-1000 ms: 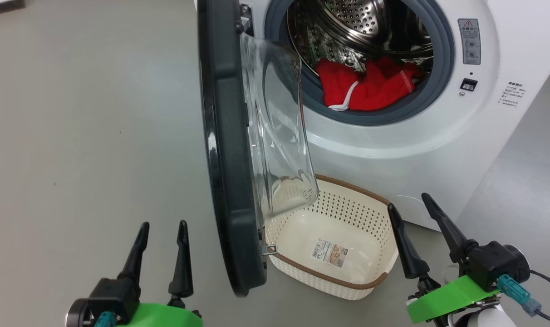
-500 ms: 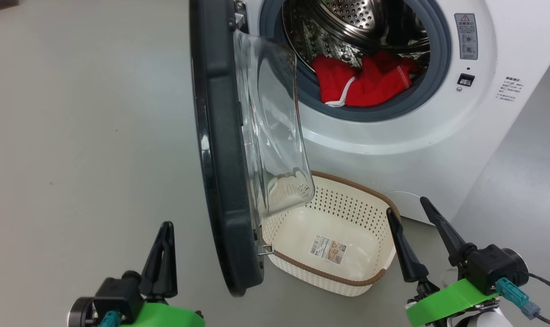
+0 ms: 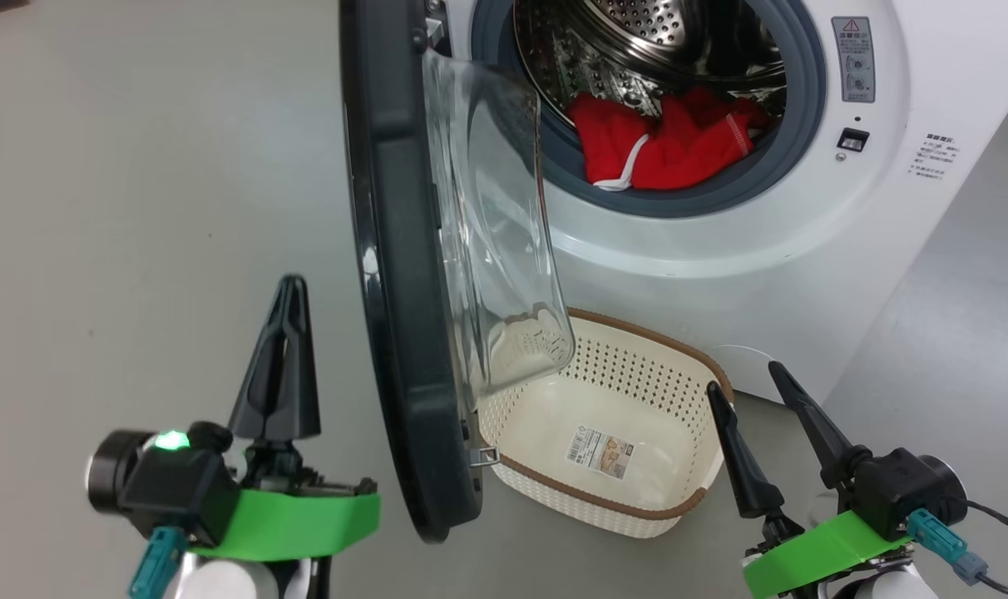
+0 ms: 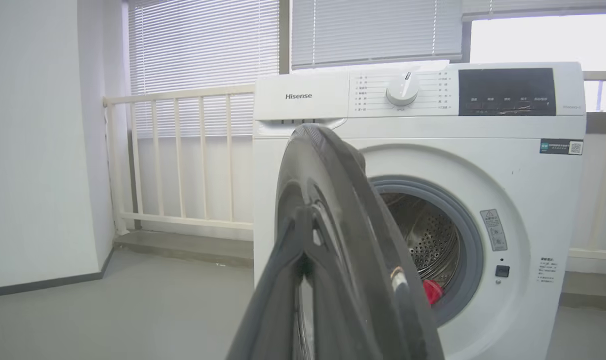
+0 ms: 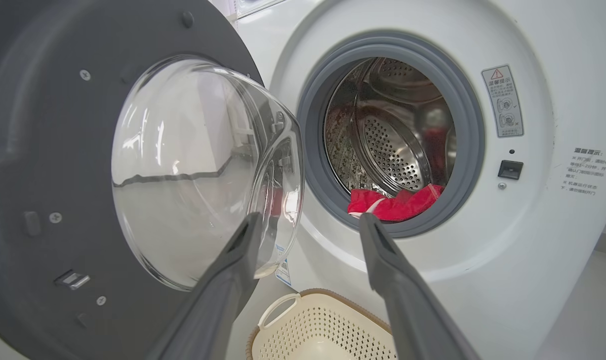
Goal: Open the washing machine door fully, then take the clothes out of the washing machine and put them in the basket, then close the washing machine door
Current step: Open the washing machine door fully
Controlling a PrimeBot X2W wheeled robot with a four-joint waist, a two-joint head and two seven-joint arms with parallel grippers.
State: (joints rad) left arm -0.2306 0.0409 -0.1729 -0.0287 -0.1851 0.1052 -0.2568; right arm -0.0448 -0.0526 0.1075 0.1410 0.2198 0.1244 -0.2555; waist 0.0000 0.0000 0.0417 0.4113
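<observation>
Beside one washing machine door (image 3: pixel 396 291), one basket (image 3: pixel 637 378)

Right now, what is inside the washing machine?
Red clothes with a white drawstring lie at the front of the steel drum of the washing machine. Whatever is under or behind them is covered.

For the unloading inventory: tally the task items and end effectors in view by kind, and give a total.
Washing machine: 1
Washing machine door: 1
Basket: 1
Heap of red clothes: 1 (number of garments unclear)
End effectors: 2 (left end effector, right end effector)
Total: 6
</observation>
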